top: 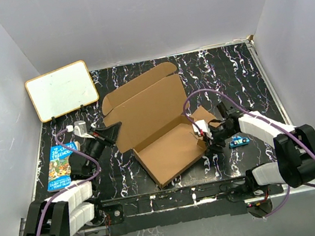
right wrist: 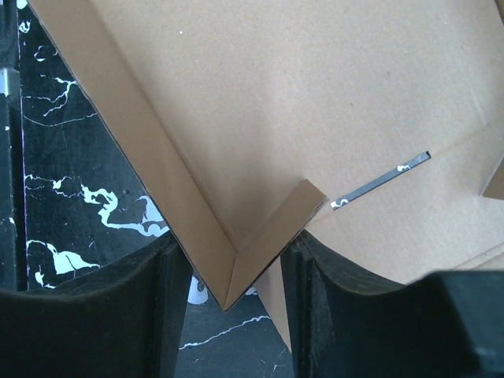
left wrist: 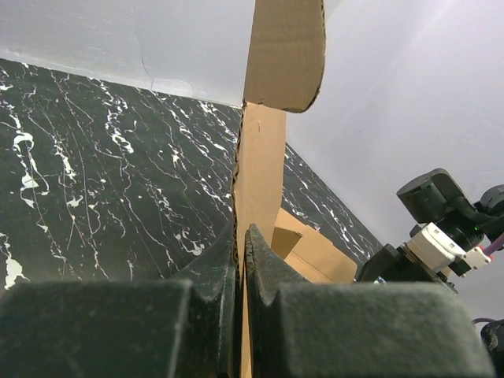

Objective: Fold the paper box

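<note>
**Box half up, and it all comes down to that right-hand corner**

Going left to right. At the far left a white board (top: pixel 58 91) is propped at the back. A colourful book (top: pixel 61 165) lies flat on the black marbled surface (top: pixel 230 80). Neither is in play.

Next is the left claw (left wrist: pixel 242 244), pinched tight on the left edge of the paper box (top: pixel 152 122). In its wrist view the cardboard runs edge-on straight up between the dark pads, with a rounded tab at the top.

The box sits mid-surface. It's plain brown corrugated board, matte, with crisp die-cut edges. The shallow tray is nearest the arms, and the lid panel stretches away towards the back wall. The tray's long axis runs diagonally, from near-left to far-right.

Now the bit that matters. The tray's right corner pokes right in between the right claw's (right wrist: pixel 232 272) fingers (right wrist: pixel 315 315). The jaws are about half apart and straddle the point where two low walls meet in a V. I can't tell whether the pads are actually touching the board. The right arm is clearly the nearer one to that corner, so my guess is any squeeze there is its job while the left steadies the lid side. Thin walls like that will probably buckle if they're pinched off-square.

Just right of the claw there's a small blue toy car (top: pixel 238 140), by the look of it, sitting clear of the box.
</note>
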### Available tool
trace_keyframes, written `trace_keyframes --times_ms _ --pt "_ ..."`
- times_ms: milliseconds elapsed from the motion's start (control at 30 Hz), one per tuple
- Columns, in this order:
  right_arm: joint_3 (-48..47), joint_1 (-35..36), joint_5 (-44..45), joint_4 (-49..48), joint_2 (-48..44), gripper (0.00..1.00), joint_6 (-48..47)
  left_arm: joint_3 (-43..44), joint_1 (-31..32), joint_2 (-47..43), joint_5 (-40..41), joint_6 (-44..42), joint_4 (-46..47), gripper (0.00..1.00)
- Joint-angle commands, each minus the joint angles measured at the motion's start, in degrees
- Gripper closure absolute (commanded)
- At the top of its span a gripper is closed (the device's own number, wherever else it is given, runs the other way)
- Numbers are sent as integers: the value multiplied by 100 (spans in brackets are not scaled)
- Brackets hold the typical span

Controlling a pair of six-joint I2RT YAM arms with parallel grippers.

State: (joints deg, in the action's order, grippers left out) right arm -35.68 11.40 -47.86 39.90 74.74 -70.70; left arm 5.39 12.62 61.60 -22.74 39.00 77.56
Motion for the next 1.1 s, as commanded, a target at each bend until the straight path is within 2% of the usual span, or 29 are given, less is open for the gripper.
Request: trace_keyframes --times_ms 0,133,233,367,533,567,667,700,800,933,1067 --pt "33 184 122 -110 -57 52 -228 -36 39 -29 -99 -73 242 100" --pt "37 232 162 32 -121 69 -380 -3 43 -7 -122 -171 142 100" --pt "56 265 194 104 -182 75 -485 5 39 58 -125 -197 193 100" --pt "57 300 218 190 -190 91 -583 39 39 135 -164 -218 224 100" --pt "-6 316 181 199 -151 92 -524 99 41 169 -279 -305 240 100" --pt "-50 314 173 190 -152 86 -453 114 47 169 -314 -340 242 100" --pt "-232 196 144 238 -232 56 -165 157 43 129 -389 -448 239 100" --pt "-273 85 100 284 -300 48 -146 174 39 105 -424 -526 201 100" --pt "-394 -450 -194 493 -565 40 -145 187 39 80 -560 -702 256 100" --pt "-658 -1207 -770 745 -865 34 -73 164 43 84 -599 -849 341 100" --pt "-938 -1855 -1179 439 -800 29 676 227 39 95 -669 -952 291 100"
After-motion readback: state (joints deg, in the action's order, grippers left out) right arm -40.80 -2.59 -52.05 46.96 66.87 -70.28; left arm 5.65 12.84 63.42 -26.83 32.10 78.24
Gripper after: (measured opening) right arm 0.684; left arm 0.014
